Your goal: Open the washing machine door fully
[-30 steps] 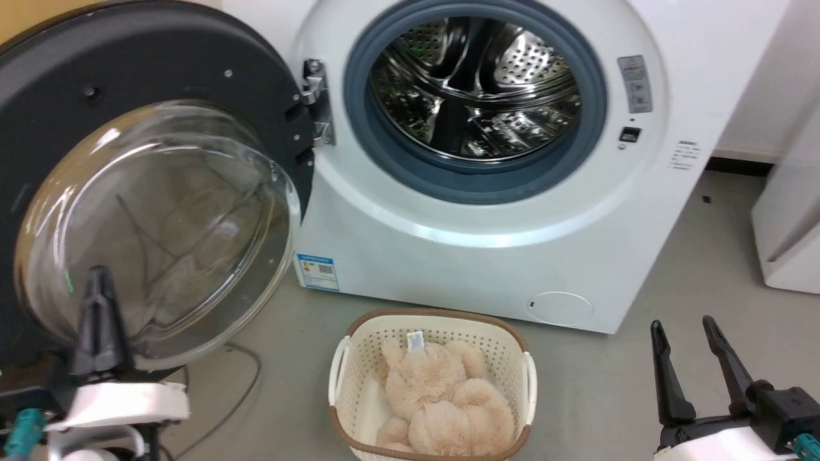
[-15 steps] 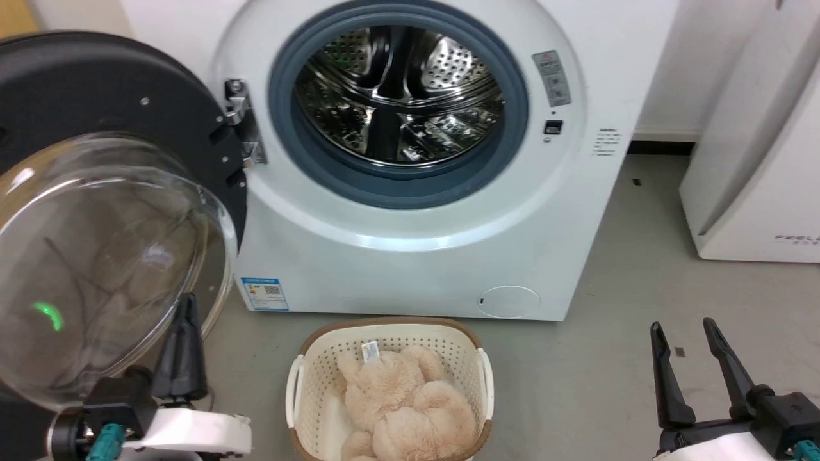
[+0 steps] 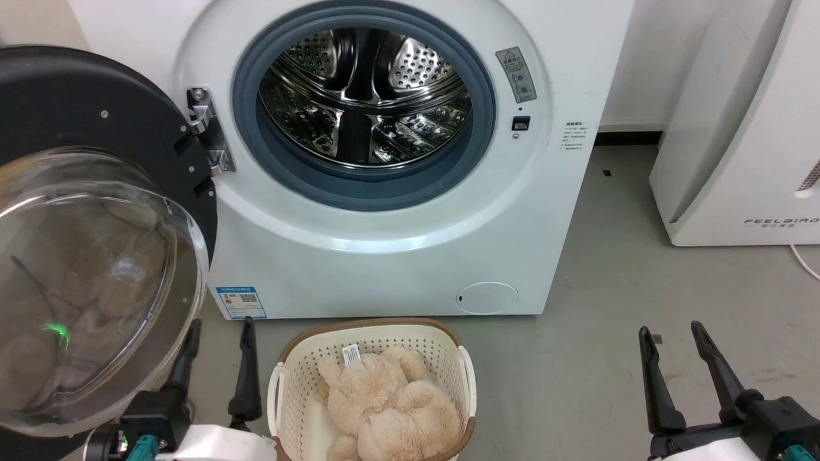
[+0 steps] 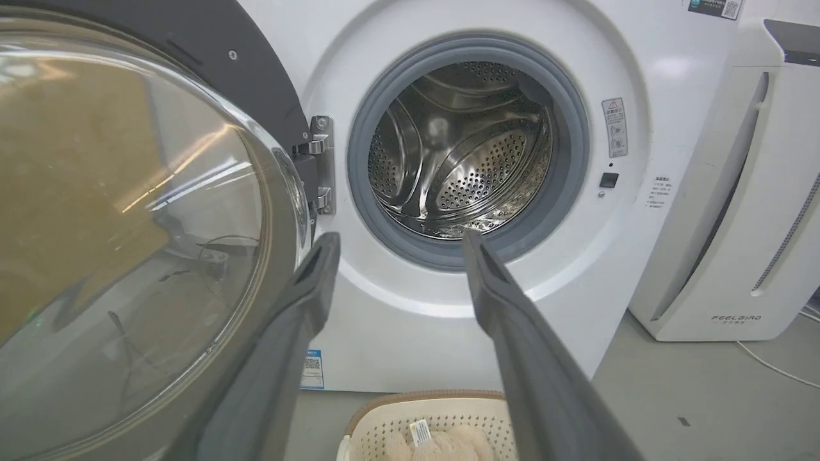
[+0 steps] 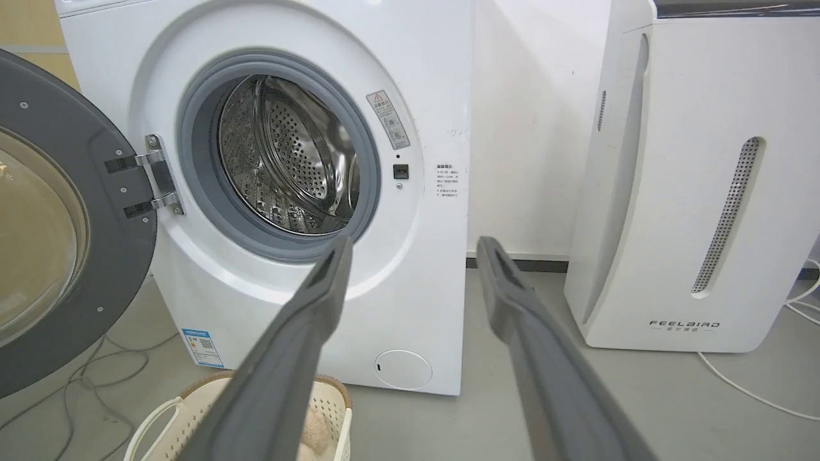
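The white washing machine (image 3: 384, 256) stands ahead with its steel drum (image 3: 362, 96) exposed. Its black round door (image 3: 96, 128) with the clear glass bowl (image 3: 90, 282) hangs swung out wide on the left hinge (image 3: 208, 131). The same door (image 4: 128, 211) and machine (image 4: 640, 51) appear in the left wrist view, and the door (image 5: 57, 230) sits at the left edge of the right wrist view. My left gripper (image 3: 219, 326) is open at the lower left, just right of the bowl's rim, holding nothing. My right gripper (image 3: 669, 333) is open at the lower right, over bare floor.
A cream basket (image 3: 285, 365) with a beige plush toy (image 3: 384, 403) sits on the floor in front of the machine. A white appliance marked FEELBIRD (image 3: 743, 128) stands to the right. Cables (image 5: 77, 378) lie on the floor under the door.
My left gripper's fingers have spread from shut to open, and it has come away from the door bowl toward the right. The head camera has shifted, so the machine sits further left.
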`<state>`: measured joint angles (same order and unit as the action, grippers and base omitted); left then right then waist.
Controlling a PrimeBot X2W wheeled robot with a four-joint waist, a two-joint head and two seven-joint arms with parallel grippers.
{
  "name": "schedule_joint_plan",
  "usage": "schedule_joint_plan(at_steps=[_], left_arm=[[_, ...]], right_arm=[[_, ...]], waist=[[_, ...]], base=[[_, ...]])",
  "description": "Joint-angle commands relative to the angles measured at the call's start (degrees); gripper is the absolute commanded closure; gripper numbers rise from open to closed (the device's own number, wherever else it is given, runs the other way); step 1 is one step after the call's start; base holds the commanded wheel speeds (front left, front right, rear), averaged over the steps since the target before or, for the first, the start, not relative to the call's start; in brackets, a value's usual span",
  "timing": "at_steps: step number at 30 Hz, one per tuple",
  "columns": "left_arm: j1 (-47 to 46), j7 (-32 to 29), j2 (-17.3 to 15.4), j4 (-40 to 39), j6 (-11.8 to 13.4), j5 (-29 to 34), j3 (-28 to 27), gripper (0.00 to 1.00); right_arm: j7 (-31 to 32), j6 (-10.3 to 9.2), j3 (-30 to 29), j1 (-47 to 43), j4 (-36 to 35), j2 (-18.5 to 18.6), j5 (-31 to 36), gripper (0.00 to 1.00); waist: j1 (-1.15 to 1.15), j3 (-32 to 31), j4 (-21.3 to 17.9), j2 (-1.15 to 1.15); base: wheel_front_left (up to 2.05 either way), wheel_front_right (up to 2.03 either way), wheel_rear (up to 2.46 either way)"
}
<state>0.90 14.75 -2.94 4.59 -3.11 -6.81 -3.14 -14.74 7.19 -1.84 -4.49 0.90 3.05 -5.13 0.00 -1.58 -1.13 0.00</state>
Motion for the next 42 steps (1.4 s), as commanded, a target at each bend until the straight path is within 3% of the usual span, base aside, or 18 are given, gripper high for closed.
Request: schedule_joint_plan(at_steps=[1, 12, 13, 42], left_arm=[[0.6, 0.3, 0.0, 0.3, 0.4, 0.1, 0.1, 0.00], [1.0, 0.3, 0.0, 1.7, 2.0, -0.2, 0.7, 0.00], [0.3, 0.0, 0.1, 1.6, 1.9, -0.3, 0.7, 1.00], [0.0, -3.1, 0.1, 0.3, 2.2, 1.2, 1.2, 1.00]], right_arm=[[-0.3, 0.30, 0.2, -0.9, -0.5, -0.2, -0.3, 0.00], [-0.3, 0.30, 0.8, -1.2, -0.4, -0.2, -0.8, 0.00], [0.0, 0.00, 0.7, -0.6, -0.3, 0.0, -0.4, 1.00], [3.1, -0.02, 0.9, 0.5, -0.4, 0.0, 0.7, 1.00]], waist=[[0.00, 0.1, -0.1, 0.00], [0.00, 0.6, -0.3, 0.00], [0.00, 0.6, -0.3, 0.00], [0.00, 0.8, 0.0, 0.00]], base=[[0.00, 0.00, 0.00], [0.00, 0.00, 0.00], [0.00, 0.00, 0.00], [0.00, 0.00, 0.00]])
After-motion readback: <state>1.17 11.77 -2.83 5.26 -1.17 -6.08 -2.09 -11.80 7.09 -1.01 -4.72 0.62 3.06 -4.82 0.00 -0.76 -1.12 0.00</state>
